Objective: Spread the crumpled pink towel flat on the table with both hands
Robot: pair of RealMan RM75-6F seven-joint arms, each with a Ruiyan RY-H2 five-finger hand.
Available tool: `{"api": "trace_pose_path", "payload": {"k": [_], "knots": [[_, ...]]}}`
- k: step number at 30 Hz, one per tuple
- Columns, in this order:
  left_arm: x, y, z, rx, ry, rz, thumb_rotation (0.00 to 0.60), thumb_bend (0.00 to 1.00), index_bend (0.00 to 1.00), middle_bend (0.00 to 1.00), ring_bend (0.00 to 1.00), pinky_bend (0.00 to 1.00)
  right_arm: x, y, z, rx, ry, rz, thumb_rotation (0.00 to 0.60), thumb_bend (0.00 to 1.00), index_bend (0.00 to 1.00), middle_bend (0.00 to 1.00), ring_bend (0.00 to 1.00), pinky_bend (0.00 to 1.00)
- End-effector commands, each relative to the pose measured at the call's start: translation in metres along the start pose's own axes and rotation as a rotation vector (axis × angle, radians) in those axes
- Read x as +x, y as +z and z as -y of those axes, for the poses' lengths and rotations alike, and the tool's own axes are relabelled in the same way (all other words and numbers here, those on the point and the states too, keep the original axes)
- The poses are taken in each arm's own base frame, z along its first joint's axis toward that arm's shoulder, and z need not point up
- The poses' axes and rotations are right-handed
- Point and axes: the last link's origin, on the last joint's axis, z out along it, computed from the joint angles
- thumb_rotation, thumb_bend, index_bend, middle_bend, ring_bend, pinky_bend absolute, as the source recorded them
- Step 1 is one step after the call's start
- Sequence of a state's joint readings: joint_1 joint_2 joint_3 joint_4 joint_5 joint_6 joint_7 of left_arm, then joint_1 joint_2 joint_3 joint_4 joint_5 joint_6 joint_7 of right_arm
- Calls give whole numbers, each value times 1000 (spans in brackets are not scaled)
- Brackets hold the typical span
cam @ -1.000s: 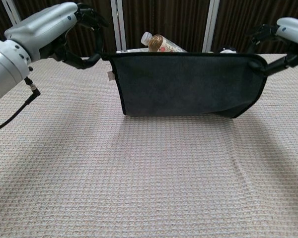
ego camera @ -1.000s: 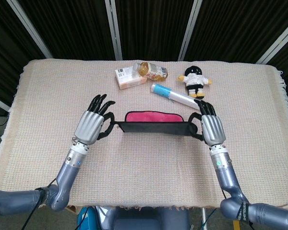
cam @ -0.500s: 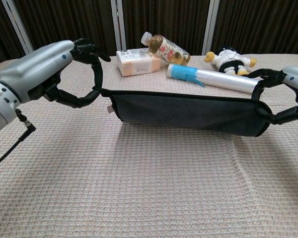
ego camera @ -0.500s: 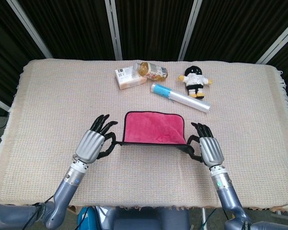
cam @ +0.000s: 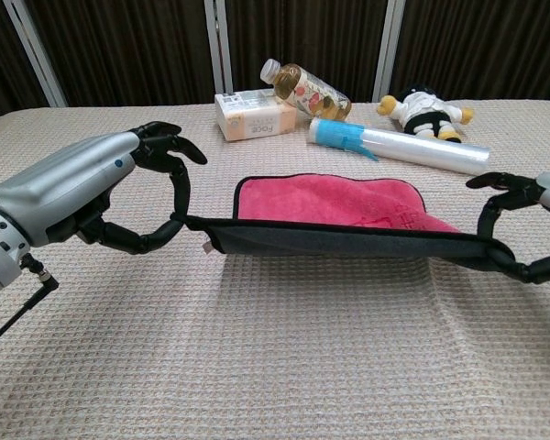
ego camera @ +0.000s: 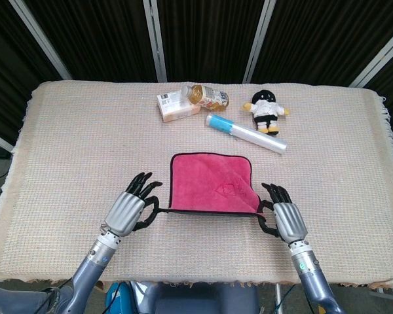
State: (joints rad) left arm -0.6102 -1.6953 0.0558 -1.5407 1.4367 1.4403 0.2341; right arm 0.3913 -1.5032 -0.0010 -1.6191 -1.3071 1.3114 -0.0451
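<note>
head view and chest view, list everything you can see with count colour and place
towel: 1, pink with dark edging and underside, table centre, near edge held up
box: 1, white and peach, far centre
bottle: 1, amber with patterned label, lying against the box
plastic roll: 1, clear with blue end, right of the box
doll: 1, black and white, far right
table cover: 1, beige
left hand: 1, silver, black fingers, pinches towel's near left corner
right hand: 1, same, pinches near right corner

The fuzzy matt pink cloth towel (ego camera: 211, 184) with dark backing is pinched between glossy black plastic fingers (cam: 176, 174) of smooth grey-shelled hands, over a rough beige waffle-weave cloth table cover (ego camera: 78, 144).
</note>
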Motion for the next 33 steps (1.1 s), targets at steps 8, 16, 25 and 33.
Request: {"api": "trace_pose_path", "payload": {"k": [8, 16, 25, 33], "knots": [[0, -12, -3, -29, -10, 2, 600, 483, 700, 183, 0, 0, -10, -17, -1, 4, 12, 17, 600, 517, 627, 115, 0, 0], [-1, -23, -1, -32, -15, 11, 600, 483, 700, 181, 0, 0, -17, -28, -2, 5, 5, 32, 600, 517, 627, 114, 0, 0], [1, -31, 0, -42, -32, 13, 600, 483, 698, 179, 0, 0, -18, -37, 2, 15, 3, 25, 600, 517, 627, 114, 0, 0], [-2, -35, 3, -36, -33, 30, 600, 483, 696, 177, 0, 0, -24, -41, -2, -2, -10, 41, 600, 517, 627, 114, 0, 0]]}}
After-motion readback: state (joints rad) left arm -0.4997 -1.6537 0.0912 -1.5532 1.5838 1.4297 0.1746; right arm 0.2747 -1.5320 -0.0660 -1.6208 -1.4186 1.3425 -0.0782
